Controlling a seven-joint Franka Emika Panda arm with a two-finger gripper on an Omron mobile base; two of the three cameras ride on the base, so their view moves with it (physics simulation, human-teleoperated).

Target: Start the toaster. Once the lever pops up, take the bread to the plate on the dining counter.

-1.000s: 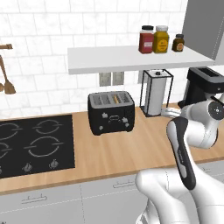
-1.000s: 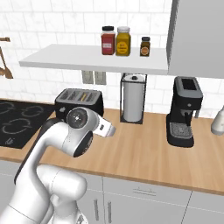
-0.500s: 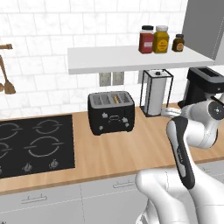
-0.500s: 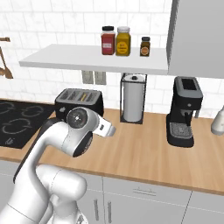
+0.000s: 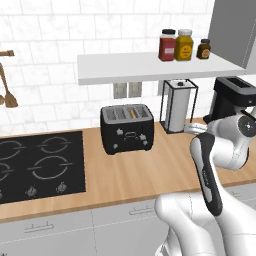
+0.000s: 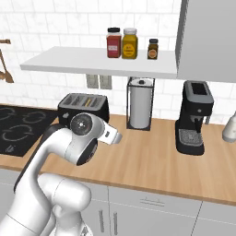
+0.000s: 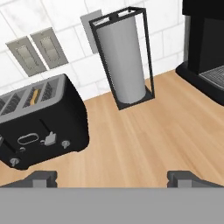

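The black toaster (image 5: pixel 127 129) (image 6: pixel 83 105) stands on the wood counter against the tiled wall, right of the stovetop. A thin tan edge of the bread (image 5: pixel 132 112) (image 7: pixel 35 95) shows in one of its top slots. On the toaster's front (image 7: pixel 41 120) are small knobs and a lever. My gripper (image 7: pixel 113 178) hovers open over the bare counter, to the right of the toaster and apart from it, with nothing between its fingertips (image 7: pixel 41 177). The plate and the dining counter are out of view.
A paper towel roll in a black wire holder (image 5: pixel 177 105) (image 7: pixel 124 61) stands just right of the toaster. A black coffee machine (image 6: pixel 193 117) is further right. The black stovetop (image 5: pixel 37 165) lies left. A shelf with jars (image 5: pixel 150 65) hangs above.
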